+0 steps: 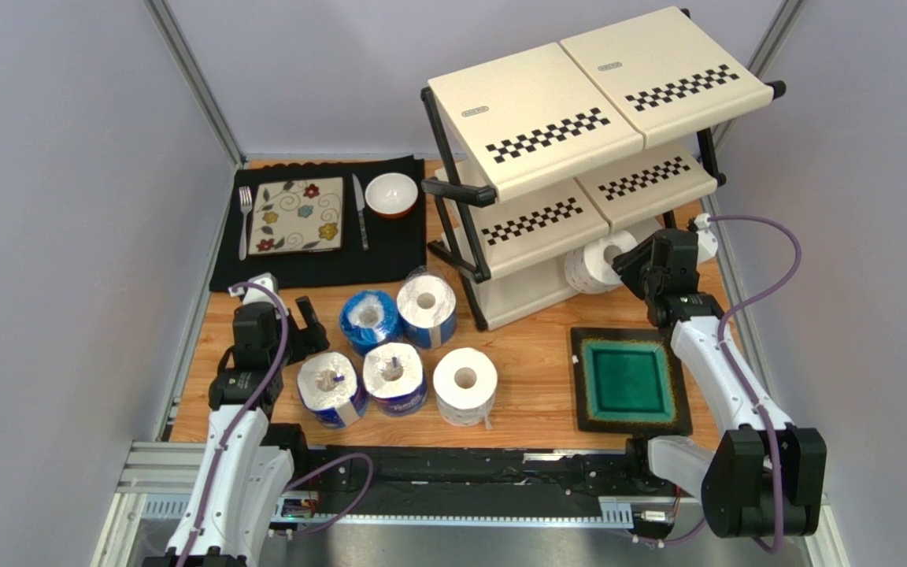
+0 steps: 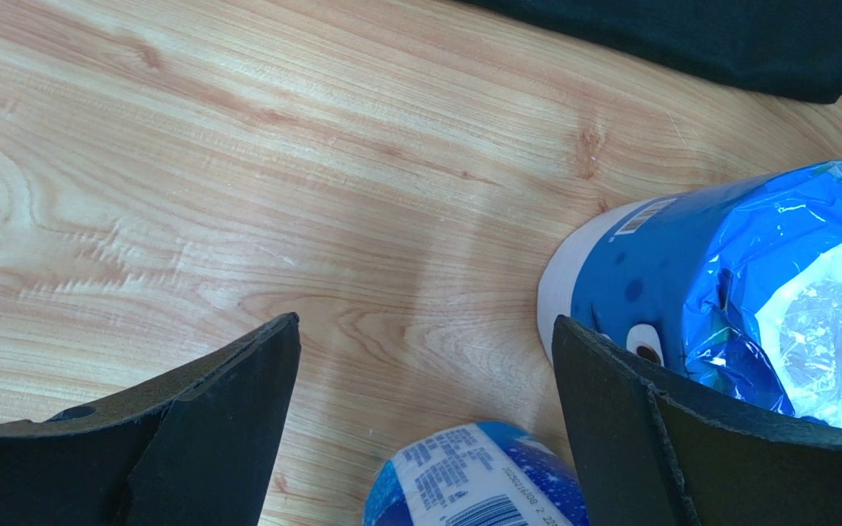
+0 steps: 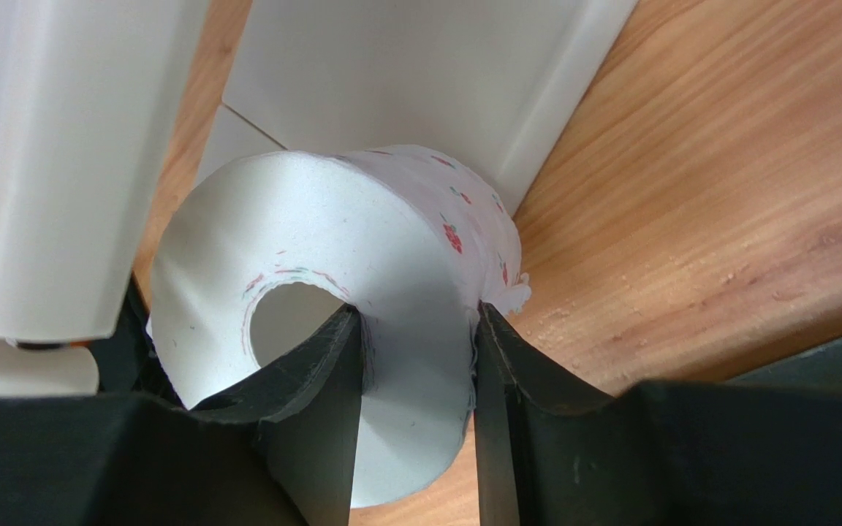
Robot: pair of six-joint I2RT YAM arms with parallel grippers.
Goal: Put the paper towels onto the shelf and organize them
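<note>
Right wrist view: right tool (image 3: 417, 318) clamps the soft wall of a plain roll (image 3: 316, 219), which may buckle against the shelf (image 3: 414, 66); left tool (image 2: 423, 329) gapes.

Cream shelf (image 1: 535, 112) has black-and-white checkered strips (image 1: 548, 135); blue-wrapped rolls (image 1: 370, 321); white roll (image 3: 392, 252).

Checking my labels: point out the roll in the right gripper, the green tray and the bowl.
held roll (image 3: 305, 219): right wrist view, flat end above the core.
green tray (image 1: 629, 380): top external view, bare green centre.
bowl (image 1: 391, 189): top external view, white inside.
</note>
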